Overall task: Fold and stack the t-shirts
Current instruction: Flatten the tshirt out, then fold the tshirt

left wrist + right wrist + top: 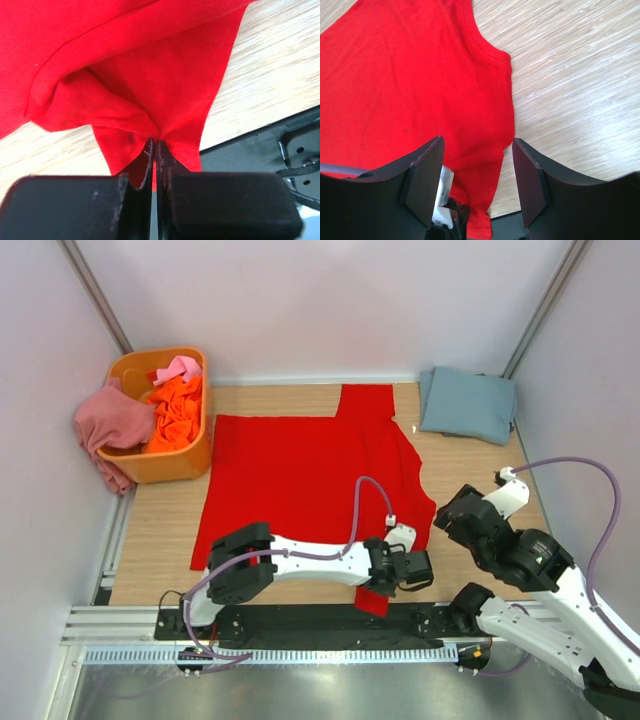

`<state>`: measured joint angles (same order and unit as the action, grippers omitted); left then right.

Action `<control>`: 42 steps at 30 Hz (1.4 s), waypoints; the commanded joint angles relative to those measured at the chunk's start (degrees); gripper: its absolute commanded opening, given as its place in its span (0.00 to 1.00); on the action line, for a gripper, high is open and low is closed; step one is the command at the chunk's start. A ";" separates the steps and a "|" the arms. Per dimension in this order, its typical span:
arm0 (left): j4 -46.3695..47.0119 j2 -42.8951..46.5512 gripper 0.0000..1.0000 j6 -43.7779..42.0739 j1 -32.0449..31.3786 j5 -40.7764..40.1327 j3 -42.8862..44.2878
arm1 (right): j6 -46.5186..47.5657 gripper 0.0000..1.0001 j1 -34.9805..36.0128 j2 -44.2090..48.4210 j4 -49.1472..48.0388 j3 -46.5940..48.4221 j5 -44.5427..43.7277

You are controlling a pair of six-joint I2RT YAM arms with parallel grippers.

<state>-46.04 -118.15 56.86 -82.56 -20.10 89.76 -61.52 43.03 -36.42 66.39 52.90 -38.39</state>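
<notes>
- The red t-shirt (300,475) lies spread flat on the table (165,530), its near sleeve bunched up
- The left gripper (155,147) is clamped tight on that bunched sleeve
- The right gripper (477,150) hangs above the red t-shirt's right edge, jaws apart, holding nothing
- A folded grey-blue t-shirt (467,403) sits just beyond its far right corner
- To its left, a tub (175,468) holds an orange t-shirt (175,415) and a pink t-shirt (180,368); a dusty rose t-shirt (108,420) drapes over the tub's left side

A pale wood-grain bench (160,530) stands enclosed by plain white walls (320,300) left, far and right, evenly lit; a metal rail (115,624) runs along its near edge.
</notes>
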 commanded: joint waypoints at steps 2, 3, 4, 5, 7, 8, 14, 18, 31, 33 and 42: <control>-0.98 8.35 0.00 2.46 -0.40 -3.89 -0.98 | 0.43 0.63 0.13 -1.02 -2.58 -0.70 -0.28; -1.07 9.42 0.00 2.73 -0.49 -4.24 -1.77 | 0.52 0.63 0.13 -1.28 -2.67 -1.13 -0.19; -1.07 10.73 0.00 3.60 -0.49 -4.60 -2.30 | 0.52 0.63 0.13 -1.54 -3.02 -1.31 -0.02; -1.07 13.44 0.00 4.13 -0.41 -5.30 -2.83 | 0.61 0.63 0.13 -1.72 -3.20 -1.49 0.42; -0.81 16.09 0.00 6.23 -0.40 -5.65 -5.37 | 0.70 0.63 0.13 -2.33 -4.42 -2.27 0.95; -0.63 18.37 0.00 6.94 -0.32 -5.65 -7.64 | 0.78 0.63 0.13 -2.42 -4.86 -2.45 1.47; 2.09 26.55 0.00 15.10 0.30 -5.39 -19.76 | 1.66 0.63 0.04 -4.88 -7.76 -3.95 3.67; 4.46 32.62 0.15 20.11 0.56 -2.76 -28.55 | 2.36 0.63 0.13 -6.72 -9.52 -5.44 5.87; -12.30 53.01 0.91 19.45 4.77 -14.44 -33.15 | 8.00 0.56 9.93 -20.68 -28.60 -11.60 32.42; -12.85 57.22 0.92 16.80 10.47 -14.18 -34.12 | 5.37 0.54 14.08 -23.85 -28.34 -10.72 31.27; -11.69 66.21 0.94 6.26 24.64 -12.07 -38.16 | -6.94 0.56 37.55 -37.57 -21.39 -8.34 26.43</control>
<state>-55.48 -51.94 67.70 -59.72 -30.02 52.25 -62.24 76.55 -72.34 42.72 43.03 -10.59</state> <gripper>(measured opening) 0.937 0.563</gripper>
